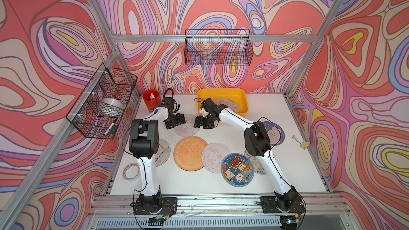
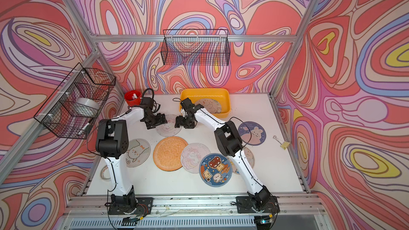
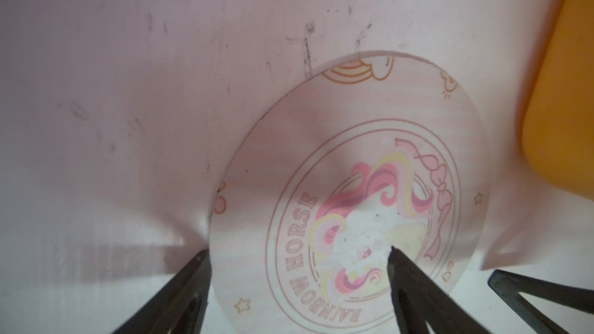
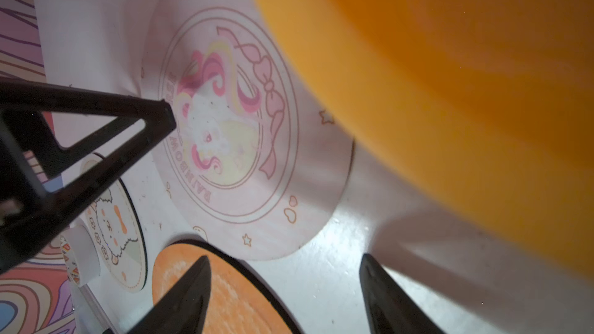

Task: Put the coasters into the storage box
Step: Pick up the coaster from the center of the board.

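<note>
Item: left arm (image 1: 143, 138), elbow raised, forearm reaching forward, wrist bent down.
Item: left gripper (image 1: 175, 123), jaws parted.
Item: right arm (image 1: 256, 139), elbow raised, forearm angled inward.
Item: right gripper (image 1: 204, 125), jaws parted, near its counterpart, apart from it.

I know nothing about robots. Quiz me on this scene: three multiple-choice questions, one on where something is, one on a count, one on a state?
1. Where is the pale round coaster printed Rainbow Horse? A. in a black wire basket; B. on the white table, beside the yellow plastic tray; C. in a red cup.
2. How many blue round coasters show in a top view? A. none; B. two; C. five.
3. How does the left gripper stand? A. open; B. shut on a tape ring; C. shut on a pen.
1 B, both wrist views show it lying there. 2 B, the cartoon-figure one and the bunny coaster. 3 A, its fingertips stand apart over the coaster's edge.
</note>
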Controlling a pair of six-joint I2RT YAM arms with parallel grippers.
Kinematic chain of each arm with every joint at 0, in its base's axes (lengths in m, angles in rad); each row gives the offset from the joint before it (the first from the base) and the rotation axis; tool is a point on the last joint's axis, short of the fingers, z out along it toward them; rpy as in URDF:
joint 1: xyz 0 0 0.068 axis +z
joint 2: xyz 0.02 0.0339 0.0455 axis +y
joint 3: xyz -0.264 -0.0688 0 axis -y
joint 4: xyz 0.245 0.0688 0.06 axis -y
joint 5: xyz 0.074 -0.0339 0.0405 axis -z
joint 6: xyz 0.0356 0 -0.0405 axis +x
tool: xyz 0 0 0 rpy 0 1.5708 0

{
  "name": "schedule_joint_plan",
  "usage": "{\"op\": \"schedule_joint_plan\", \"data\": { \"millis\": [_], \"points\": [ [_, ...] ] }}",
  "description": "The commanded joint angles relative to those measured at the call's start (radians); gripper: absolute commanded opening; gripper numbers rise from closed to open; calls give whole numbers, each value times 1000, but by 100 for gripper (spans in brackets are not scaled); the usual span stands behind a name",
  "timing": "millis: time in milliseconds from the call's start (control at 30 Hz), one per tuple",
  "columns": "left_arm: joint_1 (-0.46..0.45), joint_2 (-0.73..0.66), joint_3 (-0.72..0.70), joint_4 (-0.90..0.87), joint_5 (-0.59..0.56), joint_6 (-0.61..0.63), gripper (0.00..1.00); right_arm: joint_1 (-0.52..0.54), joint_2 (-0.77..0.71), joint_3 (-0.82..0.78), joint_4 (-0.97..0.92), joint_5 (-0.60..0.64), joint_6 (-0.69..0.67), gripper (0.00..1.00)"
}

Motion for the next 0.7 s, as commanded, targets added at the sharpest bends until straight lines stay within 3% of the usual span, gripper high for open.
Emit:
{"op": "schedule_joint_plan", "data": {
  "millis": [0,667],
  "points": [
    [-1,8,-27,-5,58,-5,83,11,53,36,-7,34,25,72],
    [-1,-1,-57,16,110,-9,74,17,109,74,0,19,57,43]
  ]
}}
